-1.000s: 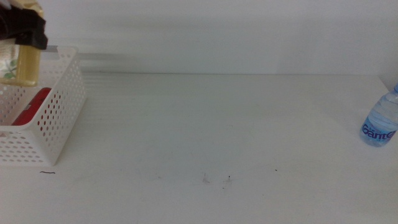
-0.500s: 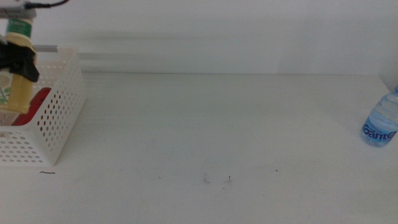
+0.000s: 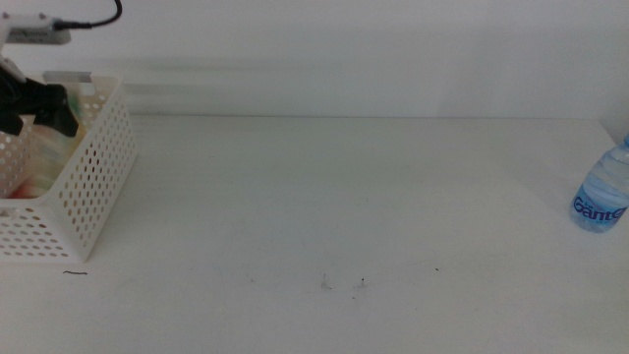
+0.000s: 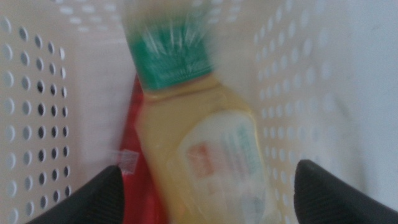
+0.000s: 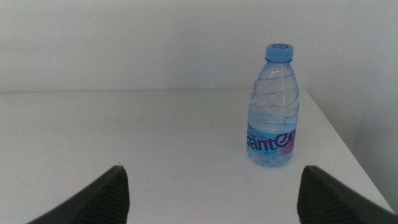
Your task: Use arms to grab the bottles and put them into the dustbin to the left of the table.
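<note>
Backdrop: plain white wall [image 3: 373,49] behind the far edge of the work surface, no fixtures visible. A faint grey horizontal band of shadow crosses the wall low down, just above that edge. Lighting even, diffuse, slightly overexposed. Right wrist view shows the same bare white wall [image 5: 137,43].

Plain white wall [image 3: 373,49] behind table [image 3: 393,197], bare, evenly lit. Faint grey horizontal band [image 3: 246,67] across wall's lower part, soft-edged, fading toward right. Second paler streak [image 3: 187,90] just below it, left of centre. Thin dark squiggle [image 3: 75,272] lying flat on tabletop near front-left, thread-like, slightly curved; whether thread or mark, unclear. Right wrist view: same wall, blank, featureless.
</note>
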Robot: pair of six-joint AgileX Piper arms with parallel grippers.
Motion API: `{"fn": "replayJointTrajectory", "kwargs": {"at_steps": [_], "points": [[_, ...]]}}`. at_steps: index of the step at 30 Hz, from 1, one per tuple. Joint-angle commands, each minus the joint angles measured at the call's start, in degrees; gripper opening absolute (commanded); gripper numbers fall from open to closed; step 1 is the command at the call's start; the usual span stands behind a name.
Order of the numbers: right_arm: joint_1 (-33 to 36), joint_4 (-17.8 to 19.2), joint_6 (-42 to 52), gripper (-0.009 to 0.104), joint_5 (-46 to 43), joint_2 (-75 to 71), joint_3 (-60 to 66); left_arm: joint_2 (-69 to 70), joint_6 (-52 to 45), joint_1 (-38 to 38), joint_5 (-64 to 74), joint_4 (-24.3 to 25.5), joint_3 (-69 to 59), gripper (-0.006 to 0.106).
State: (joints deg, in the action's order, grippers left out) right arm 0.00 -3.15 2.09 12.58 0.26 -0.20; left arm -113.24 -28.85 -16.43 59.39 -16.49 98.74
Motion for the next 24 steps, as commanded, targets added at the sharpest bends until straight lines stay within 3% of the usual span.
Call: {"fn": "replayJointTrajectory", "kwargs": {"at_steps": [1, 7, 14, 19, 24], "points": [[0.0, 0.4, 0.3, 0.092, -0.5, -0.3, 0.2, 0.7, -0.3, -0.1, 0.0, -1.8, 0.8, 0.094], [0.0, 0.4, 0.3, 0.092, -0.5, -0.3, 0.2, 4.2, 4.6, 1.0, 2.7, 1.7, 3.1, 0.094], [0.0, 0.4, 0.3, 0.092, -0.5, -0.3, 0.2, 13.9, 6.7, 4.6, 3.3, 0.4, 1.7, 0.094], [0.0, 0.4, 0.3, 0.092, -0.5, -0.3, 0.2, 26.1, 5.2, 8.8, -7.1, -2.2, -9.4, 0.094], [0.0, 0.4, 0.3, 0.092, -0.5, -0.3, 0.2, 39.3, 0.1, 13.4, -18.4, -9.9, -23.2, 0.094]]}}
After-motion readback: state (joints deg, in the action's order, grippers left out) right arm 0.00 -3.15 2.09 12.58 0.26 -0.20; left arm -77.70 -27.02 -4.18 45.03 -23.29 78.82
